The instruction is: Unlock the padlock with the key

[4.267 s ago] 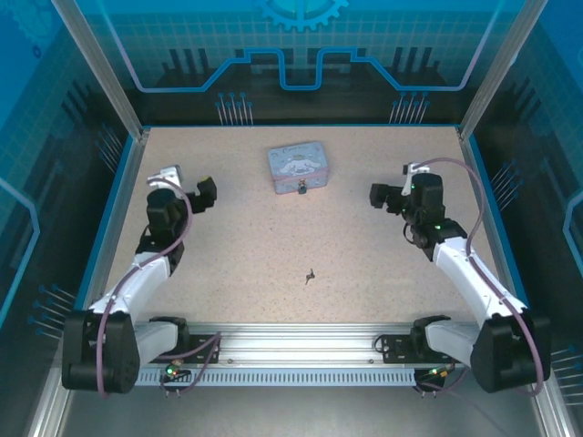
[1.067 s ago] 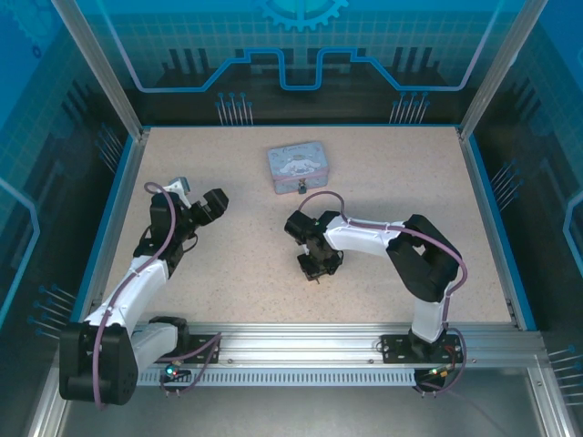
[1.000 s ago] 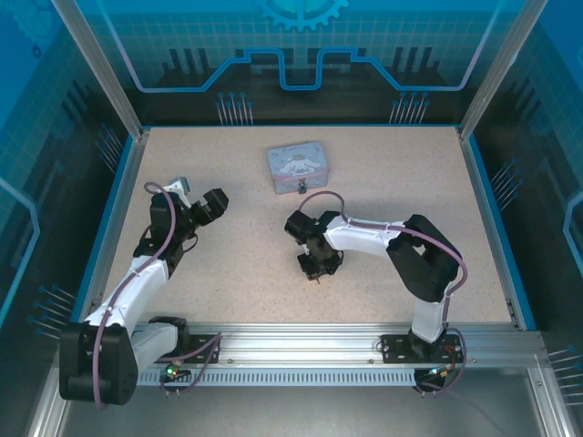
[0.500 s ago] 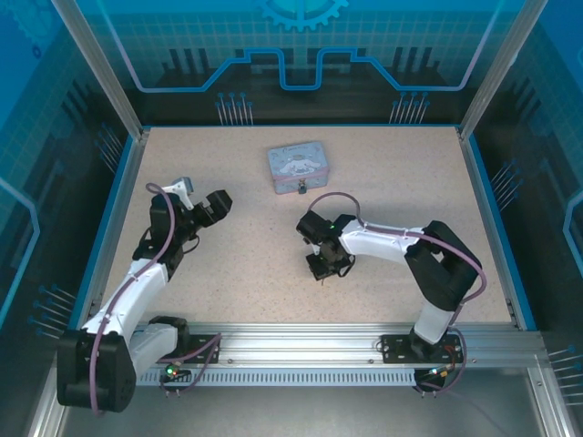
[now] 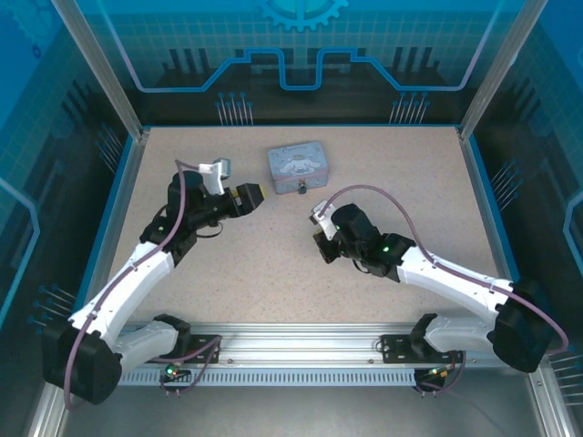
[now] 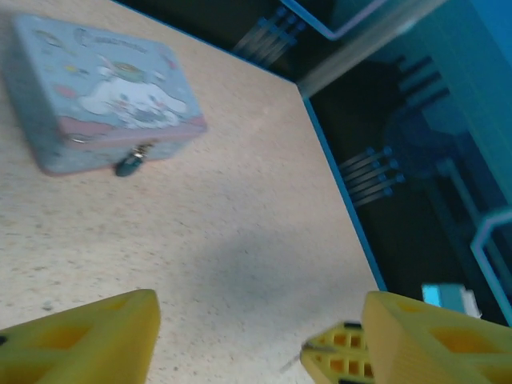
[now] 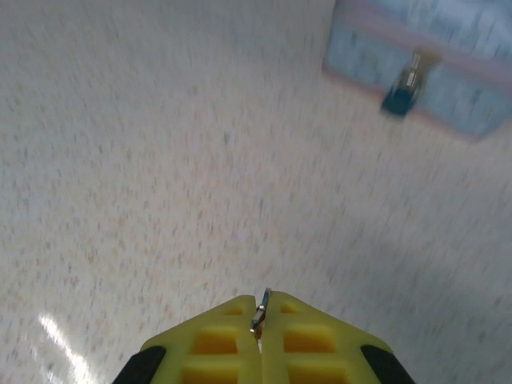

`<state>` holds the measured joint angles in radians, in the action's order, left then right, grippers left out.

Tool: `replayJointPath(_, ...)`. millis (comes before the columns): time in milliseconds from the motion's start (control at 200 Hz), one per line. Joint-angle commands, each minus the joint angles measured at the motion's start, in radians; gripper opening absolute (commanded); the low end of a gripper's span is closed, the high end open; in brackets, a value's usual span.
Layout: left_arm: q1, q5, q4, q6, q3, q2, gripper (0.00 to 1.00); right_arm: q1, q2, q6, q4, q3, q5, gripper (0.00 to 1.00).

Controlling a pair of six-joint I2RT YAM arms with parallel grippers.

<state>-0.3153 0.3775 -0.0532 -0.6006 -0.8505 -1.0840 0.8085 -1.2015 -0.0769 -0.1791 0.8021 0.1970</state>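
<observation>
The pale blue tin (image 5: 298,167) sits at the back centre, and the small dark padlock (image 5: 301,190) hangs at its front edge. My right gripper (image 5: 322,250) hovers in front of the tin, shut on the thin grey key (image 7: 259,310), whose end sticks out between the yellow fingertips. In the right wrist view the padlock (image 7: 402,92) lies ahead to the upper right, on the tin (image 7: 436,60). My left gripper (image 5: 254,195) is open just left of the tin. Its wrist view shows the padlock (image 6: 128,166), the tin (image 6: 100,84) and the key (image 6: 296,361).
A blue rim (image 5: 478,200) and dark glass walls bound the speckled table (image 5: 228,273). The aluminium base rail (image 5: 301,346) runs along the near edge. Bare tabletop lies between the two grippers and the tin.
My right gripper has moved left to the middle of the table and lifted the key off it. My left arm has swung right, towards the tin.
</observation>
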Motion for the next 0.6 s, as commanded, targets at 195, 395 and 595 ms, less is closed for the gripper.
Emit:
replayJointPath(195, -0.166, 0.057, -0.031, -0.157, -0.137, -0.132, 0.49, -0.003, 0.024, 0.292, 0.227, 0.016, 0.02, 0.0)
replayJointPath(395, -0.23, 0.043, -0.004, -0.233, -0.16, -0.223, 0.42, 0.006, 0.023, 0.333, 0.228, 0.022, 0.055, 0.0)
replayJointPath(595, -0.271, 0.056, 0.077, -0.298, -0.157, -0.298, 0.4, 0.012, 0.017, 0.348, 0.238, 0.017, 0.051, 0.0)
